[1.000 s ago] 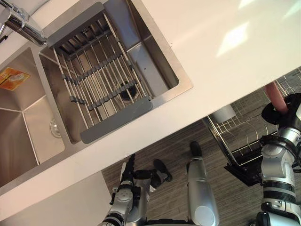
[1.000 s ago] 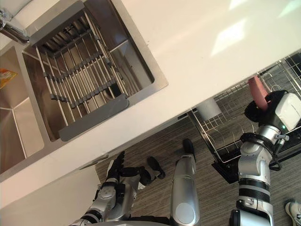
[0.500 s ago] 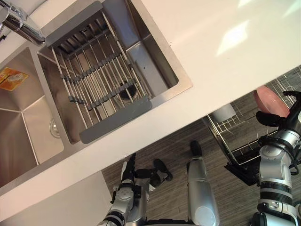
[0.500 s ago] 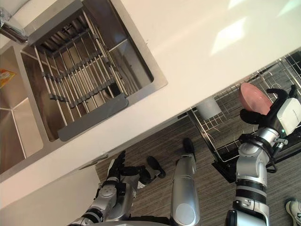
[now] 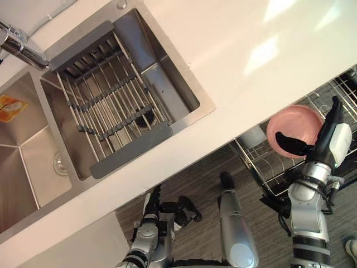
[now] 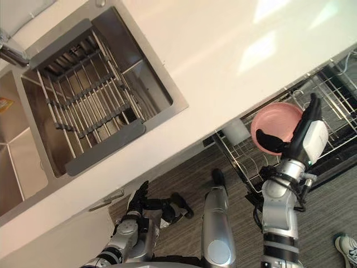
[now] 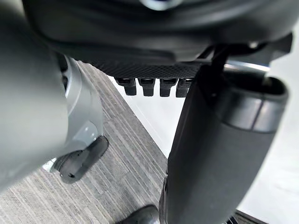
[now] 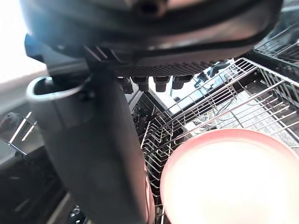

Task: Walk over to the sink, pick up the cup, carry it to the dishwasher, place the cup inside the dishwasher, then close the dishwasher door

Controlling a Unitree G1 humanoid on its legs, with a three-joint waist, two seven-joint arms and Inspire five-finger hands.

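Right hand [image 5: 322, 142] has turned the pink cup [image 5: 295, 125] open-side up, thumb and fingers spread open by its rim over the dishwasher rack [image 5: 257, 158]; left hand [image 5: 150, 209] hangs loose.

1. The counter [image 5: 234, 67] edge overhangs the rack [image 5: 266, 168] at 11 o'clock of the pink cup [image 5: 293, 128], closing that side.
2. A white container [image 5: 255, 135] stands in the rack at 9 o'clock of the cup, close by.
3. Bare rack wires lie free at 7 o'clock of the cup.
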